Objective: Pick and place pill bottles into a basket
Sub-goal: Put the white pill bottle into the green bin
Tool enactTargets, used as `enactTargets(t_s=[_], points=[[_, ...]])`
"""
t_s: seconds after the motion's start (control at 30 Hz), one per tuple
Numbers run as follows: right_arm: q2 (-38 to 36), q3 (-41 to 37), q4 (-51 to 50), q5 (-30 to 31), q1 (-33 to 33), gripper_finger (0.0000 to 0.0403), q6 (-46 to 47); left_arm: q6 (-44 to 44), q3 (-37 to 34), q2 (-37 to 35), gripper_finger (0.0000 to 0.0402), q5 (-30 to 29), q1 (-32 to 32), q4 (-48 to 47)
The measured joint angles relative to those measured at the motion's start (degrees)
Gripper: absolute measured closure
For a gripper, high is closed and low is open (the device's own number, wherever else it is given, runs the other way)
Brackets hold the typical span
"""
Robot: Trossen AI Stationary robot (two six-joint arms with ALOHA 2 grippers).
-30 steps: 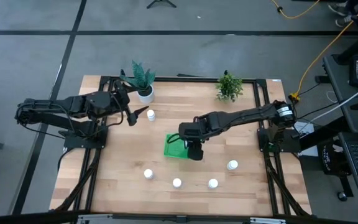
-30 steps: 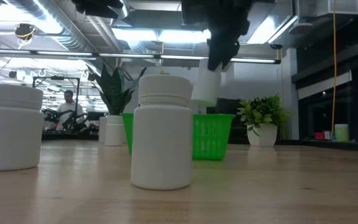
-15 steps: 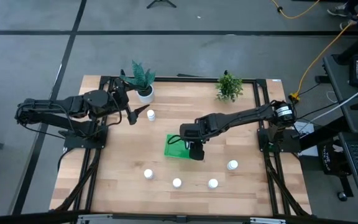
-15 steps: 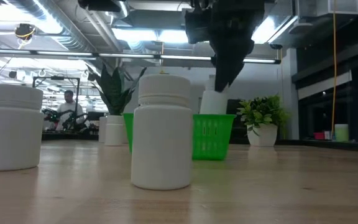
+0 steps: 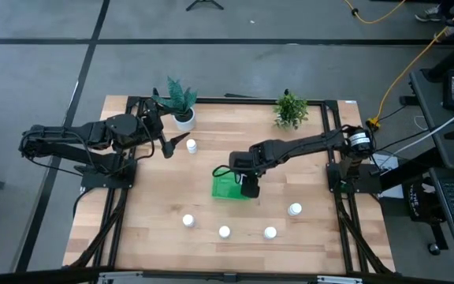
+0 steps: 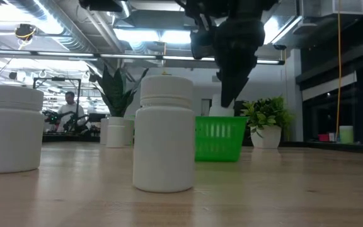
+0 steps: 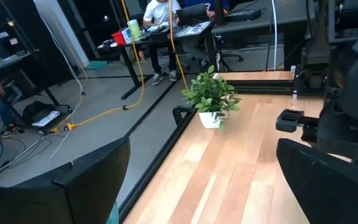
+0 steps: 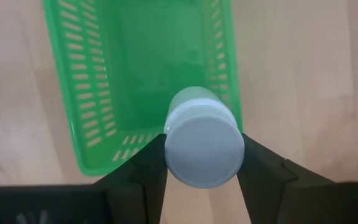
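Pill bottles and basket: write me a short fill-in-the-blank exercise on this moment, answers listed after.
1. The right pincer is shut on a white ____.
2. That bottle hangs over the ____ basket.
3. Near the table's front edge, ____ bottles stand in a row.
4. The left pincer waits beside the lone bottle near a potted ____.

Answers: bottle; green; four; plant
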Motion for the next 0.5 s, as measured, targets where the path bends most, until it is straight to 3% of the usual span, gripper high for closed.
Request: enactTargets(t_s=[0.5], points=[[4.5, 0.5, -1.9, -1.5, -1.4, 0.0244, -2.3, 1.6, 0.0, 0.0, 0.0002, 0.3, 0.0, 0.0]])
